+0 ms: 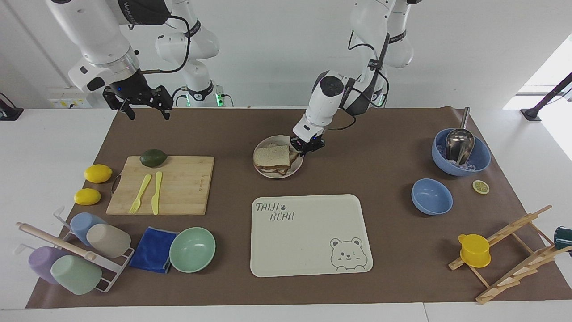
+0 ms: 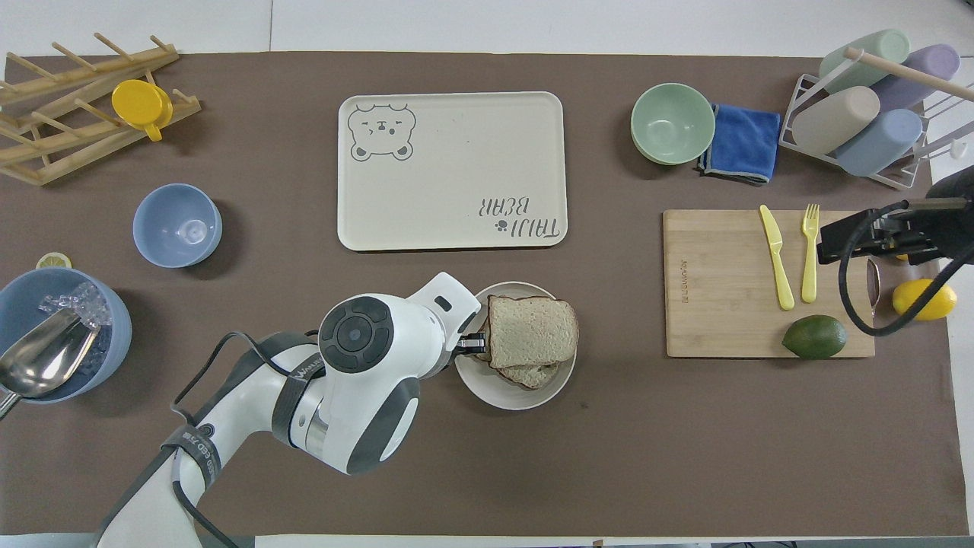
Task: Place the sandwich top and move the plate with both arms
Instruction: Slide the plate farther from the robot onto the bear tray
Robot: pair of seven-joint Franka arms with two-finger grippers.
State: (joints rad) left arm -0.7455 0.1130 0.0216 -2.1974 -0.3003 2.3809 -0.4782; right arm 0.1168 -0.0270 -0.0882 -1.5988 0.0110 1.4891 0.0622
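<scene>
The small cream plate (image 1: pixel 279 175) (image 2: pixel 494 390) sits near the middle of the table with a sandwich on it. The sandwich top (image 1: pixel 271 154) (image 2: pixel 531 331), a plain speckled brown slice, lies on the stack. My left gripper (image 1: pixel 307 146) (image 2: pixel 473 346) is low at the plate's rim toward the left arm's end and is shut on it. My right gripper (image 1: pixel 149 116) (image 2: pixel 875 236) hangs open and empty in the air over the cutting board's end, where the arm waits.
The bear tray (image 1: pixel 308 232) (image 2: pixel 456 167) lies just farther from the robots than the plate. A cutting board (image 1: pixel 178 188) holds a fork, a knife and an avocado (image 1: pixel 153 158). A mint bowl (image 1: pixel 192 249), blue bowls (image 1: pixel 431 197), a cup rack and a wooden rack lie around.
</scene>
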